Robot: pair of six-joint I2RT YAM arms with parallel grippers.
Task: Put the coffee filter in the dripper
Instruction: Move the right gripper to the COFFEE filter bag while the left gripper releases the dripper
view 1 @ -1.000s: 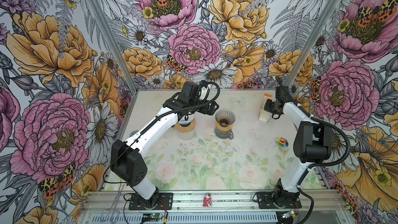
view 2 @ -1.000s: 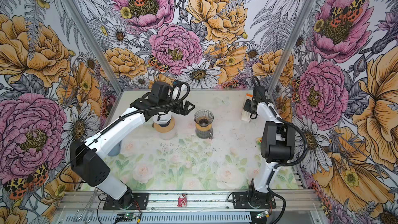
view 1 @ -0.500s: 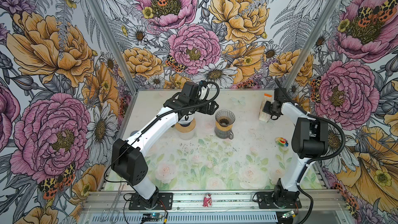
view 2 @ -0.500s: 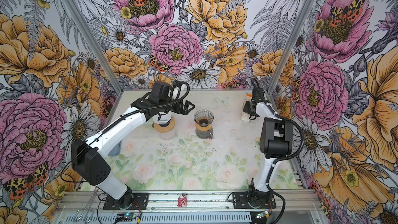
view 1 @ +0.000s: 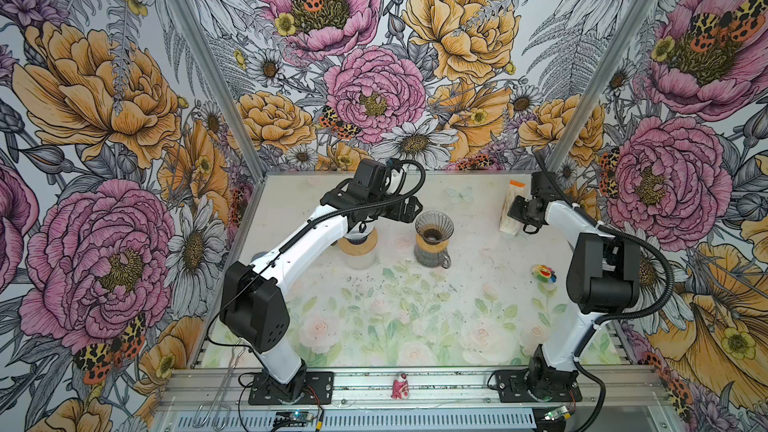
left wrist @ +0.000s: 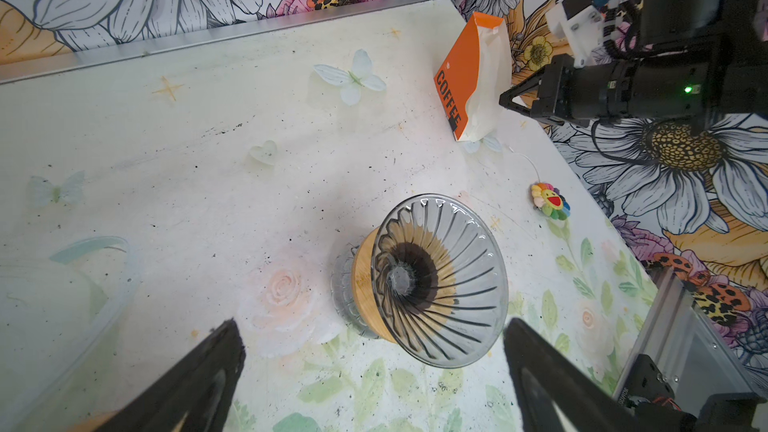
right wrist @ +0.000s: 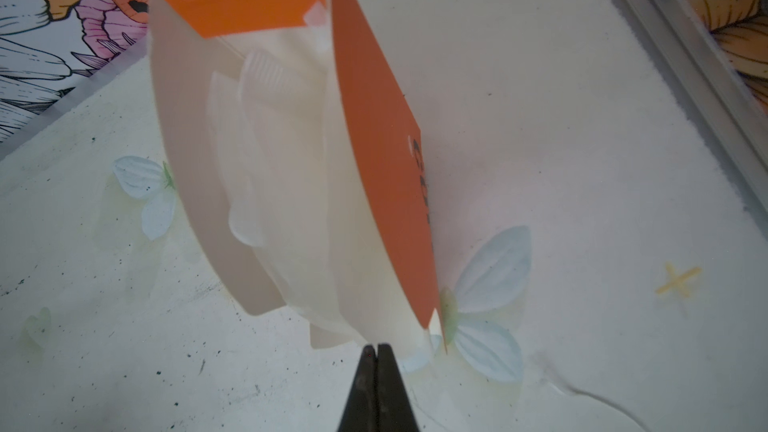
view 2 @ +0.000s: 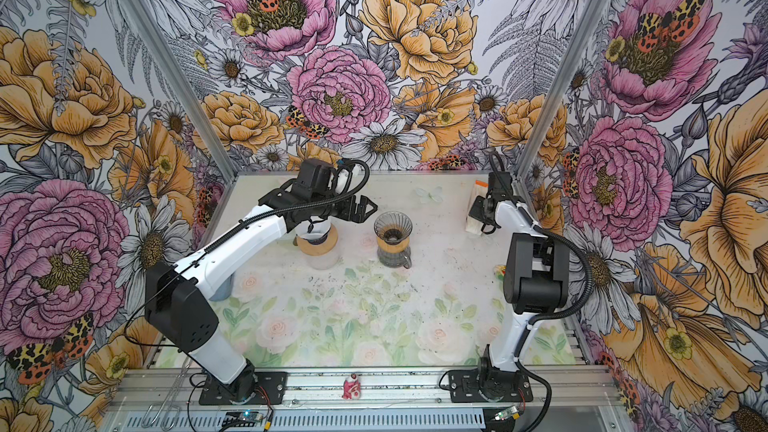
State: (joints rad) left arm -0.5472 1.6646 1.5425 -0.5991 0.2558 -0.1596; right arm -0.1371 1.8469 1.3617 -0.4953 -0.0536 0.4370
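The dripper (view 1: 433, 227), a ribbed glass cone, stood upright on a carafe (view 1: 432, 258) with a wooden collar. It was in the far half of the table (view 1: 415, 326), about midway across. Both top views showed it so.

The filters (right wrist: 282, 168) were a stack of white paper standing in an orange-and-white box (right wrist: 374, 118) marked COFFEE. The box stood near the far right corner of the table, well apart from the dripper.

The right gripper (right wrist: 376, 349) had its jaws pressed together. Its tips met the lower edge of the white paper that stuck out of the box. It may have pinched one sheet there, but the right wrist view was too close and too pale to be sure. In a top view the right gripper (view 1: 518, 214) lay against the side of the box (view 1: 510, 207).

The left gripper (left wrist: 372, 326) had its jaws wide apart and held nothing. In the left wrist view the dripper (left wrist: 440, 280) showed between its two black fingers (left wrist: 208, 367), clear of both. In a top view the left gripper (view 2: 362, 209) hung just left of the dripper's rim (view 2: 392, 224). It was above a jar (view 2: 318, 247) with a wooden collar. The jar stood near the dripper, on its left, partly hidden by the left arm.

A flower toy (view 1: 543, 273) lay on the right side of the table, nearer the front than the box. A red figure (view 1: 400, 386) stood on the rail along the front edge, between the two arm bases.
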